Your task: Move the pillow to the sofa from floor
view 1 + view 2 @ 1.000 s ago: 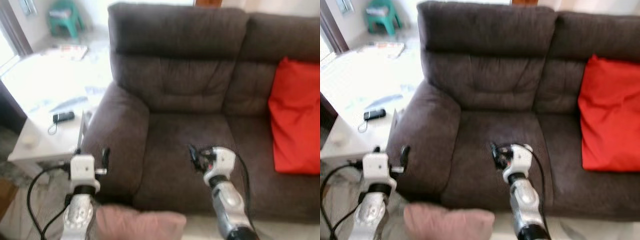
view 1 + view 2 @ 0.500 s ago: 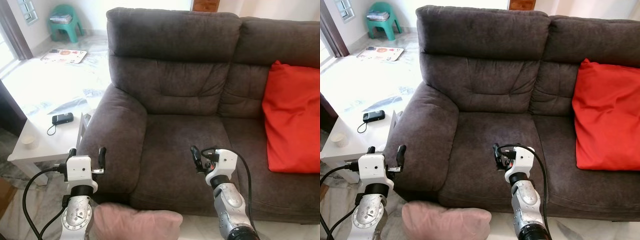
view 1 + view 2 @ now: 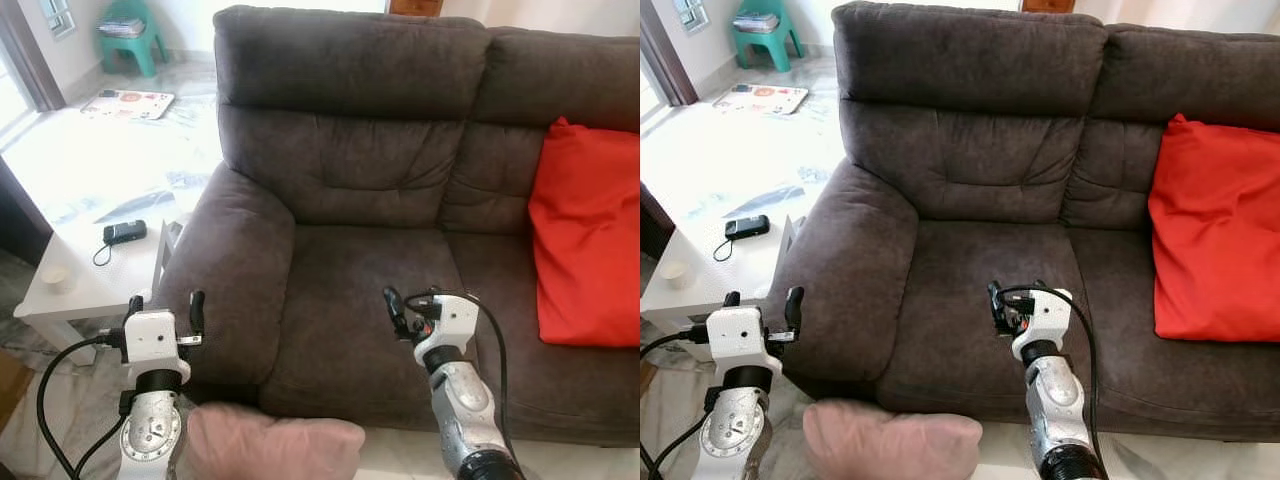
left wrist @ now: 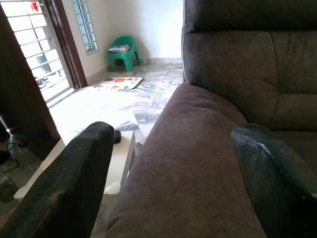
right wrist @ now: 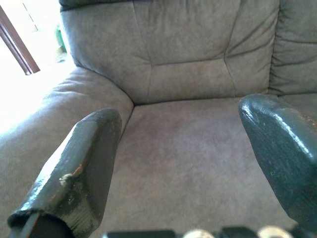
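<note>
Two grippers hang in front of a dark brown sofa (image 3: 370, 200), and neither holds anything. The left gripper (image 3: 162, 308) sits at about 8 o'clock in the head views, raised beside the sofa's left armrest (image 3: 235, 270), its two black fingers (image 4: 74, 183) spread apart with the armrest showing between them in the left wrist view. The right gripper (image 3: 405, 310) sits at about 5 o'clock, over the front of the left seat cushion (image 3: 370, 300); its fingers (image 5: 84, 163) also stand apart, with bare cushion between them in the right wrist view.

The pink pillow (image 3: 270, 445) lies on the floor at 6 o'clock, low in the head views, just in front of the sofa's base and between the two silver arms, touched by neither gripper. Whether it touches the sofa's front cannot be told.

A red cushion (image 3: 590, 235) leans against the backrest of the right seat at 3 o'clock. A white side table (image 3: 80, 270) stands beside the armrest at 9 o'clock, bearing a small dark device (image 3: 125, 232) with a cord and a small cup (image 3: 56, 276). Farther off at 11 o'clock, a green stool (image 3: 128, 35) stands by the wall, with a flat printed sheet (image 3: 128, 103) on the pale floor near it.
</note>
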Controlling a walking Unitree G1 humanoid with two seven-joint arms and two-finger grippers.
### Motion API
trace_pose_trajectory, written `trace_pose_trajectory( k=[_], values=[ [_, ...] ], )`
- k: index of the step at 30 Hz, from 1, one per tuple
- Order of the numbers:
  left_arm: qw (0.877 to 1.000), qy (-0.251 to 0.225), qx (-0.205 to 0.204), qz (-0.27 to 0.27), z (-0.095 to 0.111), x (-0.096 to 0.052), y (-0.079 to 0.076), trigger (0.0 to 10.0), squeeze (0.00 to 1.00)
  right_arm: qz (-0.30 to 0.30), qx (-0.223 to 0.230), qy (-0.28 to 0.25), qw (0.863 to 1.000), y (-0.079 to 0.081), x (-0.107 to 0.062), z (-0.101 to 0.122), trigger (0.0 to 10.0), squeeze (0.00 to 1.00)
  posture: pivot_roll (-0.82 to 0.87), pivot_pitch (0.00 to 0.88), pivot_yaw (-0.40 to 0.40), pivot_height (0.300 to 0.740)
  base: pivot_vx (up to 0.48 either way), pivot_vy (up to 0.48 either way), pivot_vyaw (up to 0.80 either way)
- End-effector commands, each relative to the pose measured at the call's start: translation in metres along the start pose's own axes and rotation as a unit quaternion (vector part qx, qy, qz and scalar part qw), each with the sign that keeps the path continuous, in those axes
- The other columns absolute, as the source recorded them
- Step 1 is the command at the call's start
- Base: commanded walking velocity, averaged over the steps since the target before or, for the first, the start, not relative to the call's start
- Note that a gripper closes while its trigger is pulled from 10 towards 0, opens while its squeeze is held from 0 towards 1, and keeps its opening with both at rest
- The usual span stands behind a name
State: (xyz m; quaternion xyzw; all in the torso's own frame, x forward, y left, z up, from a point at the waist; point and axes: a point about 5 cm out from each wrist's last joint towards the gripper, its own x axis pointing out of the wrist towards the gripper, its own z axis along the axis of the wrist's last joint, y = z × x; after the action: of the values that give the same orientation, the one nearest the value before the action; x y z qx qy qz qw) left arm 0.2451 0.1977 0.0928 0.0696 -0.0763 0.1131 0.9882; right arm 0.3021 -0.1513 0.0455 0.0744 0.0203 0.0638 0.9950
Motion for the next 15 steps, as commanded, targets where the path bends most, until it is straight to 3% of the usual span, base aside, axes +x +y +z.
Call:
trace_pose_trajectory(
  k=[1,15],
  values=[
    [1.0,-0.002,0.012,-0.002,0.001,-0.0004,-0.0001,10.0,0.0,0.003,-0.004,-0.015,1.0,-0.001,0.0024,0.0068,10.0,0.0,0.09,0.019,-0.043,0.74,0.0,0.0,0.0],
    [1.0,0.001,0.014,-0.008,0.0008,0.0008,-0.0017,10.0,0.0,0.007,-0.003,-0.013,1.0,0.0029,0.0022,0.0063,10.0,0.0,0.09,0.013,-0.039,0.74,0.0,0.0,0.0]
  ],
)
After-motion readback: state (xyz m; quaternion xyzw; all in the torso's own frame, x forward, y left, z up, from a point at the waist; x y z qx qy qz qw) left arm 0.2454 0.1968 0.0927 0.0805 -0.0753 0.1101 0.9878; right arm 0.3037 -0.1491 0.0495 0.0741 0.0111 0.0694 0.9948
